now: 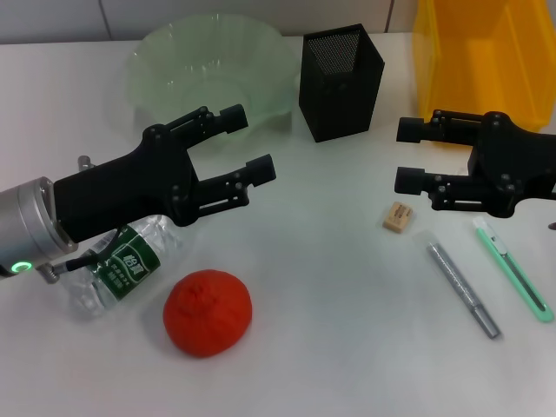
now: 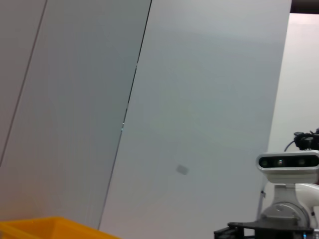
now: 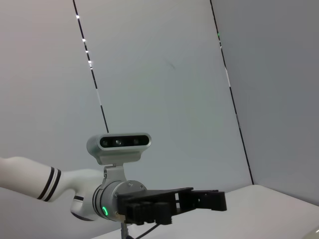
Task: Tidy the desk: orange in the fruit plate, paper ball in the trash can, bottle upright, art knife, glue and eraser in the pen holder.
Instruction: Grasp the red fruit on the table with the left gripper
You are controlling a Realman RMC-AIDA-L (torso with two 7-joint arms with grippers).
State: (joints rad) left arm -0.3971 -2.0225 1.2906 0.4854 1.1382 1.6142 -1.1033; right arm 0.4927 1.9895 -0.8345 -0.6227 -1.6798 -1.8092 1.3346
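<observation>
Item: round orange fruit with dimpled skin [image 1: 208,313], lying on the white bench [image 1: 347,347]. All places below were taken from the black mesh square pen holder [image 1: 340,82].

- Orange: well to the near left of the pen holder. Judged firm, fairly light, apt to roll; best taken across its widest part.
- Pale green translucent wavy-rimmed fruit plate [image 1: 208,65]: just left of the pen holder.
- Clear crumpled plastic bottle with green label [image 1: 122,265]: on its side, far to the near left, partly under the left arm. Judged light, thin-walled and slippery; a hold on the body near the label would suit. White lettering showed on the label but could not be read.
- Small tan eraser [image 1: 398,216]: near and slightly right. Judged soft and grippy.
- Grey metallic stick, probably the glue [image 1: 463,289], and green-handled art knife [image 1: 512,268]: nearer and to the right, side by side but apart. Both judged slim, stiff, lying low; hold at mid-length.
- Yellow plastic bin [image 1: 486,61]: to the right.
- Left hand [image 1: 252,143]: near left, fingers spread wide, holding nothing.
- Right hand [image 1: 407,155]: near right, above the eraser, fingers likewise apart and empty.
- No paper ball was seen.
</observation>
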